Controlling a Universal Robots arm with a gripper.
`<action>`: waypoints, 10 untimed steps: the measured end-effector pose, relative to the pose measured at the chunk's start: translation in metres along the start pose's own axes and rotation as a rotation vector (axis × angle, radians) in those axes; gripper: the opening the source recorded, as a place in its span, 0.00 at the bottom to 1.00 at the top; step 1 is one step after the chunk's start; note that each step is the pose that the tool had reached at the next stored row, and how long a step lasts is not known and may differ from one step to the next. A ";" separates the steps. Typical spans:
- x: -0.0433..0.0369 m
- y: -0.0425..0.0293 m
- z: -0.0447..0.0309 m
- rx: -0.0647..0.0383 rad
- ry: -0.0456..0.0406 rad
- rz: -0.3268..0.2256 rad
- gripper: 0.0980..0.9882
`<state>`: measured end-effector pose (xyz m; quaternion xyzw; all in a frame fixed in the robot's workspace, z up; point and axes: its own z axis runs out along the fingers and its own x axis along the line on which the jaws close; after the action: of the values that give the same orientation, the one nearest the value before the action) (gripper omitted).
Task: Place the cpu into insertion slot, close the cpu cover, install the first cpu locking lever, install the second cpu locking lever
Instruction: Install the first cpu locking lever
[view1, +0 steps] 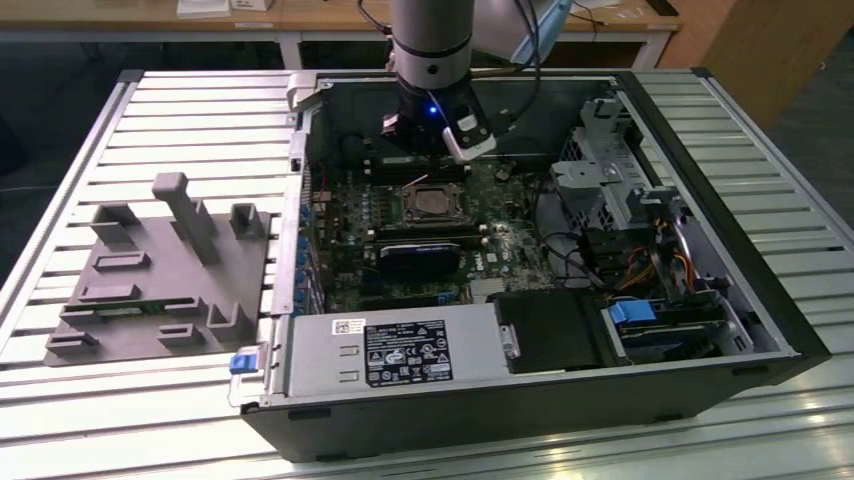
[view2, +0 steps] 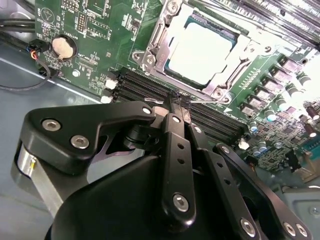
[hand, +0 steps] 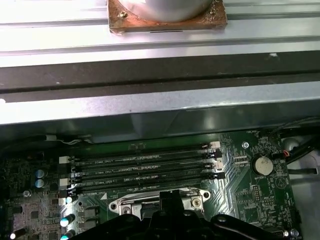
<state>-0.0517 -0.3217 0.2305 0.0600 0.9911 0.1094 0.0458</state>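
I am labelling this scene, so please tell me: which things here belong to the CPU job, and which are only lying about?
For the job: cpu; cpu cover, framing it; tool, at the cover's edge.

Only lying about: power supply box; grey fixture plate; round battery; memory slots.

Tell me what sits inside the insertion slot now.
The cpu lies in the insertion slot, its pale face showing through the window of the cpu cover. Its edges and the slot's floor are covered.
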 end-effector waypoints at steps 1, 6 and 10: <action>0.0002 0.0010 0.0006 0.001 -0.0001 0.000 0.00; 0.0009 0.0050 0.0032 0.003 -0.0003 0.000 0.00; 0.0012 0.0060 0.0052 0.003 -0.0004 0.000 0.00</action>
<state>-0.0518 -0.3147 0.2267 0.0599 0.9913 0.1080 0.0459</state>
